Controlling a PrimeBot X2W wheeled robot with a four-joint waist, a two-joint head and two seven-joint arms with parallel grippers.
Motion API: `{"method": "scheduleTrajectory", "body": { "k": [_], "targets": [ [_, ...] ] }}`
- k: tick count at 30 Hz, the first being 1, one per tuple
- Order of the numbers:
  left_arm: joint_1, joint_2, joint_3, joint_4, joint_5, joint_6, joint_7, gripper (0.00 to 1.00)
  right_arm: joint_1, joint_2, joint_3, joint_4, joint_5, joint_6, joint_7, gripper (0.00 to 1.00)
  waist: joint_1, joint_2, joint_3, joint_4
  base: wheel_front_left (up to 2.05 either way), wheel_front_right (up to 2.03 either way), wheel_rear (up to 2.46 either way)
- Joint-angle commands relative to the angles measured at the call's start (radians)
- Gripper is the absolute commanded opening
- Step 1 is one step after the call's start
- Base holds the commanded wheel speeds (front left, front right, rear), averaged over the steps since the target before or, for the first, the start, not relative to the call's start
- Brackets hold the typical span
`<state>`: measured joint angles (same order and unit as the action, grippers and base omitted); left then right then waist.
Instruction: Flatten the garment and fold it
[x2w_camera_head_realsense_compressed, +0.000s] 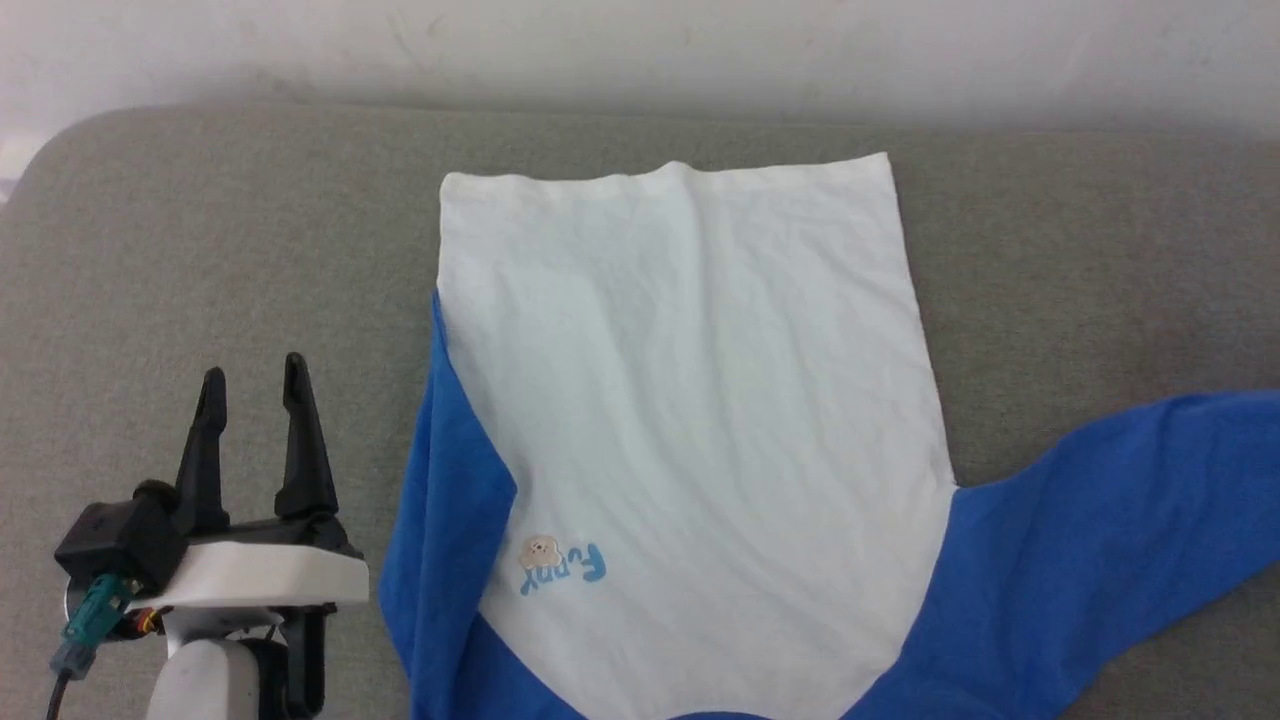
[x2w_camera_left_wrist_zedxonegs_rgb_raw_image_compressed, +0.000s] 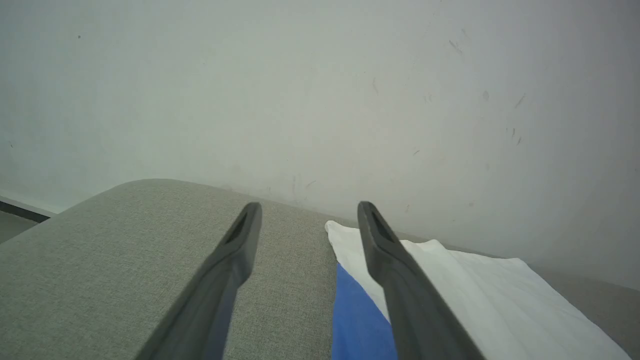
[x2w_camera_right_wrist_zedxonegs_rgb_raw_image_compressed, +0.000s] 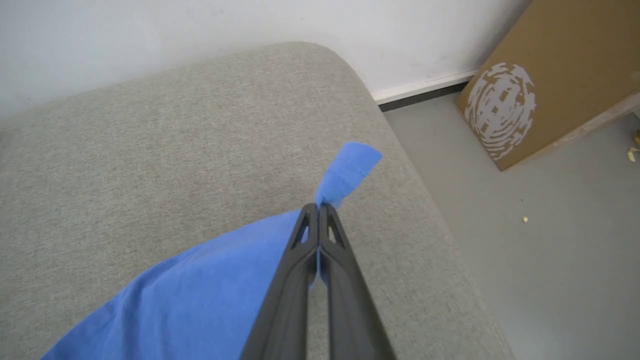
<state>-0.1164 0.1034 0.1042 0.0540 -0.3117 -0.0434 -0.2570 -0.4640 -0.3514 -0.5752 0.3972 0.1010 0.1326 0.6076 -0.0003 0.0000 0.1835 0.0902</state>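
Bare grey cushion (x2w_camera_head_realsense_compressed: 200, 250) lies open left of the garment (x2w_camera_head_realsense_compressed: 690, 380); the wall (x2w_camera_head_realsense_compressed: 640, 50) closes the far side.

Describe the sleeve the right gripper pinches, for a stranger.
On the grey cushion lies the garment, white with blue sleeves. Its outstretched sleeve ends in the shut right gripper; the other sleeve lies folded against the body.
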Motion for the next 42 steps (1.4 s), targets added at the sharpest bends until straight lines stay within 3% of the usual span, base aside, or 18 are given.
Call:
{"method": "scheduleTrajectory", "body": {
  "k": [1,8,13,22,29,35,42],
  "targets": [
    [0.016,-0.002,0.005,-0.003,0.005,-0.002,-0.005,1.00,0.025,0.000,-0.018,-0.022,-0.001,-0.002,0.008,0.00,0.0003,0.0000,-0.072,-0.059,0.00,0.00,0.00],
    [0.054,-0.006,-0.002,-0.009,0.001,0.002,-0.005,1.00,0.104,0.017,-0.125,-0.112,-0.048,-0.002,0.050,0.00,0.0003,0.0000,-0.112,-0.069,0.00,0.00,0.00],
    [0.071,-0.007,-0.006,-0.013,-0.002,0.004,-0.004,1.00,0.136,0.039,-0.064,-0.192,-0.026,-0.002,0.057,0.00,0.0003,0.0000,-0.125,-0.066,0.00,0.00,0.00],
    [0.099,-0.004,-0.012,-0.024,-0.007,0.012,0.010,1.00,0.225,0.068,0.285,-0.448,0.147,-0.002,0.060,0.00,0.0003,0.0000,-0.159,-0.055,0.00,0.00,0.00],
    [0.103,-0.001,-0.022,-0.038,-0.008,0.016,0.022,1.00,0.242,0.115,0.634,-0.586,0.274,-0.002,0.084,0.00,0.0003,0.0000,-0.168,-0.035,0.00,0.00,0.00],
    [0.100,0.002,-0.030,-0.048,-0.010,0.020,0.032,1.00,0.180,0.178,0.886,-0.537,0.340,-0.002,0.050,0.00,0.0003,0.0000,-0.162,-0.003,0.00,0.00,0.00],
    [0.086,-0.004,-0.051,-0.041,-0.016,0.016,0.034,1.00,0.092,0.248,1.047,-0.372,0.367,-0.002,-0.017,0.00,0.0003,0.0000,-0.140,0.050,0.00,0.00,0.00]
  ]
}}
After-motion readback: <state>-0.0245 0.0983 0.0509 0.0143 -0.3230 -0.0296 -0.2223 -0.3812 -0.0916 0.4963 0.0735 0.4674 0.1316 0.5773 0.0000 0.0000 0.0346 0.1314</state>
